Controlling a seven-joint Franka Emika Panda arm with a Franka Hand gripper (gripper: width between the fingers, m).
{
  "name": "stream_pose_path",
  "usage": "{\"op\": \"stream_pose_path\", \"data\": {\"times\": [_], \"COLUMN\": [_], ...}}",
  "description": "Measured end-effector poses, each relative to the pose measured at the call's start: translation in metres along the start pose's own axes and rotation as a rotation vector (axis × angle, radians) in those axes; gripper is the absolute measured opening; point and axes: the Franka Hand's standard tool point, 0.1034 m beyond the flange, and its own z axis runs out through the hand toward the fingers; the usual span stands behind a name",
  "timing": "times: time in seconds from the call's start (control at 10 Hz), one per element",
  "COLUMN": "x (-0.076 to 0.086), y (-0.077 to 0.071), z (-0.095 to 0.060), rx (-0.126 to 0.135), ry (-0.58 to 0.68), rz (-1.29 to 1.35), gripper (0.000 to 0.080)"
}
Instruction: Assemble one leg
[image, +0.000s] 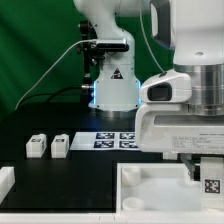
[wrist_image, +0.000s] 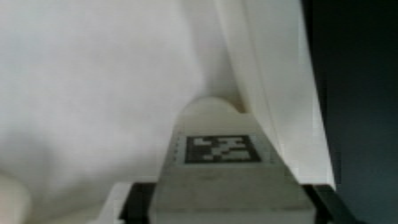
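Observation:
My gripper (image: 203, 172) is at the exterior view's right, shut on a white leg (image: 211, 184) whose black-and-white tag faces the camera. It holds the leg upright over the right side of the large white tray-like square piece (image: 150, 196). In the wrist view the leg (wrist_image: 221, 150) runs between my two dark fingers (wrist_image: 141, 204), tag up, with its rounded tip close to the tray piece's raised rim (wrist_image: 267, 80). I cannot tell whether the tip touches the tray piece. Two more legs (image: 37, 146) (image: 60, 145) lie side by side on the black table at the left.
The marker board (image: 115, 139) lies flat in front of the arm's base (image: 112, 85). A white part (image: 5, 182) shows at the exterior view's lower left edge. Black table (wrist_image: 361, 100) shows beyond the tray's rim in the wrist view.

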Motion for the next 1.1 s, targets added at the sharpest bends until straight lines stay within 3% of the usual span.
{"op": "stream_pose_path", "data": {"times": [0.3, 0.5, 0.6, 0.7, 0.9, 1.1], "x": [0.0006, 0.0037, 0.0048, 0.0055, 0.0045, 0.0036], "y": [-0.0004, -0.0024, -0.0022, 0.0000, 0.0000, -0.0001], "z": [-0.0004, -0.0024, -0.0006, 0.0002, -0.0003, 0.0006], "rx": [0.010, -0.025, -0.002, 0.054, 0.052, 0.050], "ry": [-0.011, -0.050, -0.072, -0.114, -0.125, -0.126], "rz": [0.336, 0.740, 1.038, 1.351, 1.504, 1.497], "gripper": [0.0289, 0.0289, 0.0289, 0.0290, 0.0290, 0.0296]}}
